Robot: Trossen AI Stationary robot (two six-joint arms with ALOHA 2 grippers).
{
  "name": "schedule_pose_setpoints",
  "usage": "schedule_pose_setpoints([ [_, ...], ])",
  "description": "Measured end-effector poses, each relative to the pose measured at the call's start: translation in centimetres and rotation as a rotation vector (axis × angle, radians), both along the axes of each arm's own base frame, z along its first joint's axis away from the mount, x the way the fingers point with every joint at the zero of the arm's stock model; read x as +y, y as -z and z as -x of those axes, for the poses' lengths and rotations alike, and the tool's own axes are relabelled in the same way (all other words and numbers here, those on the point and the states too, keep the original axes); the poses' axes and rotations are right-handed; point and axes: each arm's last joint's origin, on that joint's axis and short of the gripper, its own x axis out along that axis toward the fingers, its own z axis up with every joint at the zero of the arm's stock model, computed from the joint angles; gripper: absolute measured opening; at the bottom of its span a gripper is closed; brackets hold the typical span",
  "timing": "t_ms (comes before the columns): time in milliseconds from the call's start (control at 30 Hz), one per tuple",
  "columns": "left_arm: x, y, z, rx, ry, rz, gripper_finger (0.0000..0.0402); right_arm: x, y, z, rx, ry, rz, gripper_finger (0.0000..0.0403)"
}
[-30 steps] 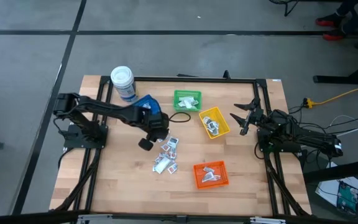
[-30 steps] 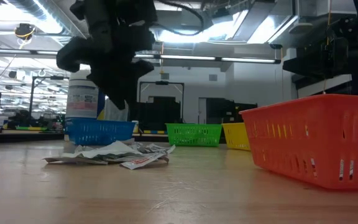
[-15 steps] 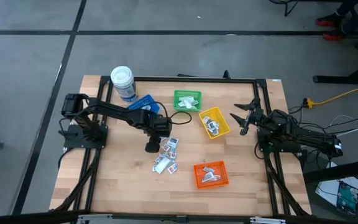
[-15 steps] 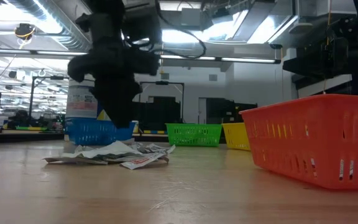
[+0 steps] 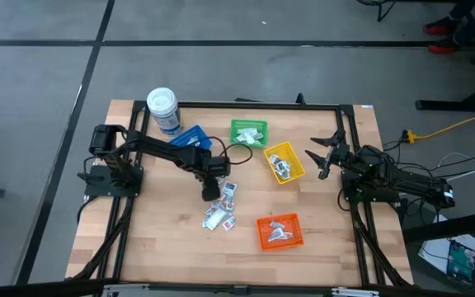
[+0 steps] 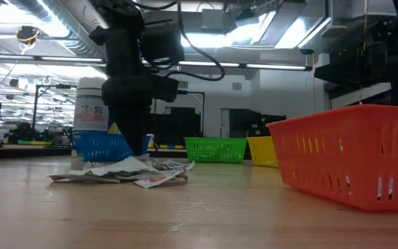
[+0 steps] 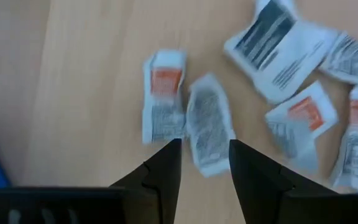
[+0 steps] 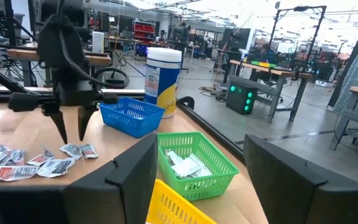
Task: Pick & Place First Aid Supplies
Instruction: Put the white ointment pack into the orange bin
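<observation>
The first aid supplies lie as a loose pile of small white and silvery packets on the wood, mid-table; the low view shows the pile flat on the tabletop. My left gripper points down over the pile's far left end, open. Its two fingers stand on either side of one grey-printed packet, just above it, with an orange-marked packet beside. In the right wrist view the left gripper stands a little above the packets. My right gripper waits open at the table's right side.
A blue bin and a white-lidded jar stand just behind the left arm. The green bin, yellow bin and orange bin hold some packets. Bare wood lies toward the near edge and the left.
My left gripper has come down toward the pile of packets and shifted slightly toward the table's right, rolling about its own pointing line as it sank. Its fingers have stayed open. The packets have not moved.
</observation>
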Motion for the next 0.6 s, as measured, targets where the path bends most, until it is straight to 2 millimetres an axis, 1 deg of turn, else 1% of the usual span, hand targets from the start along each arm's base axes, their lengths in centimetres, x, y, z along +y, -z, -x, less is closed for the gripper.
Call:
schedule_pose_setpoints([
  [100, 0.2, 0.5, -0.2, 0.005, -0.055, 0.030, 0.0128, 0.0, 0.0, 0.0, 0.001, 0.000, 0.000, 0.0236],
  [167, 0.2, 0.9, -0.2, 0.020, -0.080, 0.080, 0.0127, 0.0, 0.0, 0.0, 0.000, 0.000, 0.000, 0.0236],
  [300, 0.1, 1.5, -0.4, 0.034, -0.084, 0.153, 0.0127, 0.0, 0.0, 0.0, 0.000, 0.000, 0.000, 0.0236],
  [500, 0.1, 1.8, -0.5, 0.043, -0.073, 0.153, 0.0124, 0.0, 0.0, 0.0, 0.000, 0.000, 0.000, 0.0236],
  [600, 0.1, 1.8, -0.5, 0.045, -0.052, 0.143, 0.0107, 0.0, 0.0, 0.0, 0.000, 0.000, 0.000, 0.0236],
])
